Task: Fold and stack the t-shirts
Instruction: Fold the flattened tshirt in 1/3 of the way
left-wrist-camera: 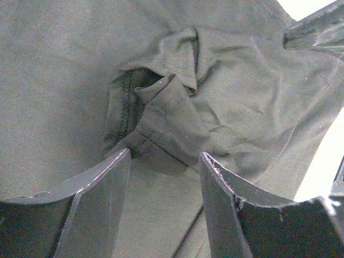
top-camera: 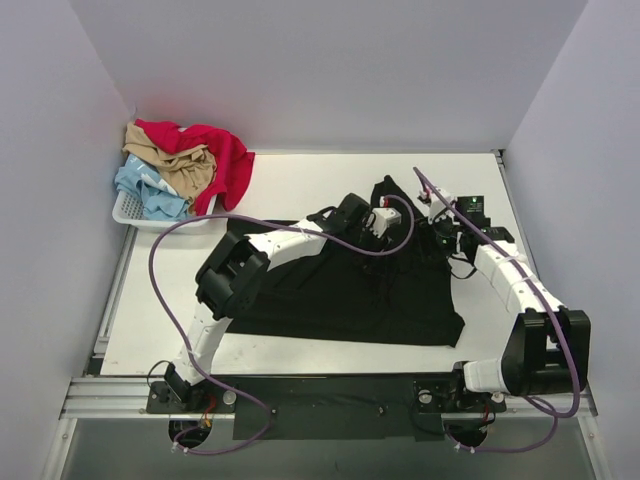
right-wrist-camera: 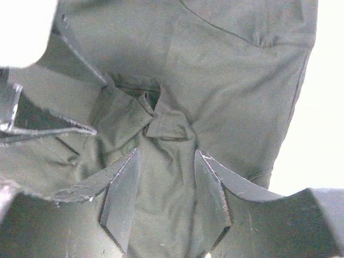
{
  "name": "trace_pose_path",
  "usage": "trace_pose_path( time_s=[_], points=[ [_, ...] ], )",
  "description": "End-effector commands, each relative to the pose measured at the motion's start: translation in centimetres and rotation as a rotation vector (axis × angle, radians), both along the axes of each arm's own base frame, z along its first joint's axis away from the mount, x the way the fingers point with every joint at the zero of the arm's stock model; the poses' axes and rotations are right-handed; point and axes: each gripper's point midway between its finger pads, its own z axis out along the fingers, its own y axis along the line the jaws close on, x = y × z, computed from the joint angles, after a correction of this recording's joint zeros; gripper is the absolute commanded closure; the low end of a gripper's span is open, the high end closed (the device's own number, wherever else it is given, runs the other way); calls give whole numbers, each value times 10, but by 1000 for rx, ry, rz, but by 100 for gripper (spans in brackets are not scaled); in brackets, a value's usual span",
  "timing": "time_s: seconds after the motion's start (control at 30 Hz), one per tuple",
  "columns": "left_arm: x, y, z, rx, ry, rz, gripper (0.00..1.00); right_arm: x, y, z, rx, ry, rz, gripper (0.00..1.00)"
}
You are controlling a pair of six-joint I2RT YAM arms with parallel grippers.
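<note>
The large black t-shirt (top-camera: 340,295) lies spread across the middle of the table, with a bunched fold at its far edge (left-wrist-camera: 172,102) (right-wrist-camera: 161,121). Both grippers hover over that fold, close together. My left gripper (top-camera: 388,228) (left-wrist-camera: 165,153) is open, and bunched cloth shows beneath the gap. My right gripper (top-camera: 440,228) (right-wrist-camera: 167,151) is also open above the crumpled cloth, gripping nothing. Red (top-camera: 215,150), tan (top-camera: 185,165) and pale blue (top-camera: 145,190) t-shirts are heaped at the far left.
A white lattice basket (top-camera: 125,210) holds the coloured heap at the table's far left corner. White walls close in the back and both sides. Purple cables loop along both arms. Bare white table shows to the right of the black shirt (top-camera: 480,190).
</note>
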Motion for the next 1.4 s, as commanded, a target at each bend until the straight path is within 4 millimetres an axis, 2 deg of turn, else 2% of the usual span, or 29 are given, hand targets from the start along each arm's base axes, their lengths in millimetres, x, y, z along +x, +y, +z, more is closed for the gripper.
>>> trace_pose_path(
  time_s=[0.0, 0.03, 0.13, 0.2, 0.23, 0.27, 0.3, 0.33, 0.37, 0.4, 0.43, 0.6, 0.7, 0.87, 1.0, 1.13, 1.37],
  points=[
    [15, -9, 5, -37, -4, 47, 38, -19, 8, -13, -89, -75, 424, 62],
    [14, -8, 1, -30, 8, 47, 42, -27, 10, -22, -80, -35, 464, 62],
    [12, -7, -6, -19, 17, 40, 55, -28, 20, -30, -37, -24, 531, 65],
    [12, -7, -7, -24, 18, 30, 72, -25, 25, -34, -17, -35, 544, 66],
    [11, -8, -7, -22, 11, 20, 76, -24, 26, -40, -24, -46, 546, 66],
    [13, -6, -7, -13, 5, 28, 100, -24, 25, -43, -42, -54, 561, 67],
    [14, -4, -1, -13, -3, 32, 100, -27, 27, -46, -48, -48, 571, 67],
    [15, 2, -4, -5, 2, 41, 100, -28, 27, -47, -59, -53, 589, 67],
    [17, 3, 5, -20, -11, 48, 100, -30, 28, -49, -82, -58, 610, 67],
    [19, 11, 2, -14, -6, 67, 100, -31, 28, -51, -98, -54, 619, 67],
    [22, 11, 10, -37, -14, 79, 100, -31, 27, -55, -143, -45, 639, 67],
    [16, 12, 8, -46, 36, 69, 100, -31, 34, -70, -222, 14, 693, 68],
    [8, 17, 1, -41, 64, 68, 100, -26, 35, -71, -237, 12, 684, 68],
    [11, 22, 2, -43, 40, 74, 100, -14, 37, -74, -234, 30, 657, 69],
    [9, 21, -1, -40, 44, 69, 100, -14, 40, -71, -222, 37, 673, 71],
    [8, 20, -3, -41, 57, 66, 100, -10, 47, -62, -187, 7, 678, 67],
    [9, 19, -2, -43, 55, 68, 100, 22, 57, -47, -102, 32, 562, 64]
  ],
)
